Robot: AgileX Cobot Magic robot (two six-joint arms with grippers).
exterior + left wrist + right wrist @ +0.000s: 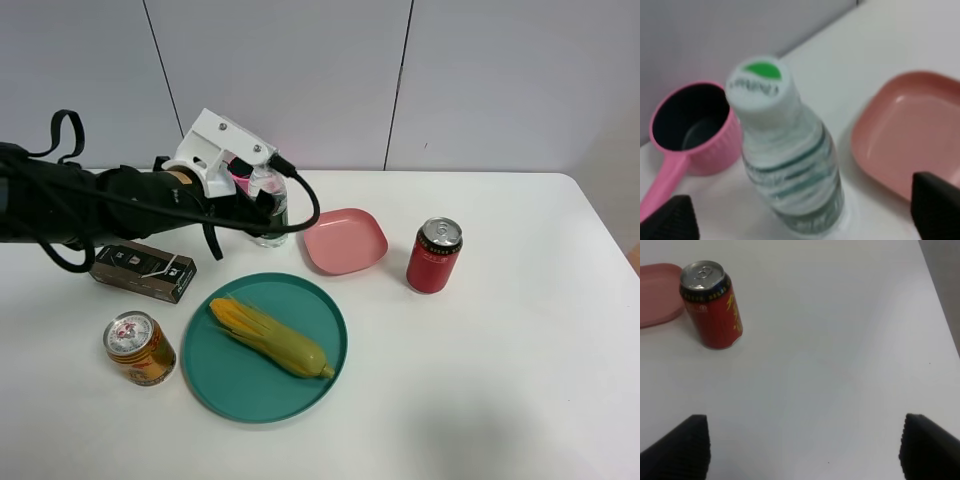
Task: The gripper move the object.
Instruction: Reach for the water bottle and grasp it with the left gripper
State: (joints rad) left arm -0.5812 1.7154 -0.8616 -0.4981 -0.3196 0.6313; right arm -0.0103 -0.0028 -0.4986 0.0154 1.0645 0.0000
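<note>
Bottle (790, 165) between pink scoop (715, 155), plate (905, 135) (seemingly)

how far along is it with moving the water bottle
Done: the left gripper straddles the water bottle. In hand: the grasp, with the fingers open and clear of the bottle. Left: closing, lifting and moving it; the bottle stands on the table beside the pink cup.

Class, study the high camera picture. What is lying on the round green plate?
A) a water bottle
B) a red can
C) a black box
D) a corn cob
D: a yellow corn cob lies across the green plate, while the red can stands apart from it, further right.
</note>
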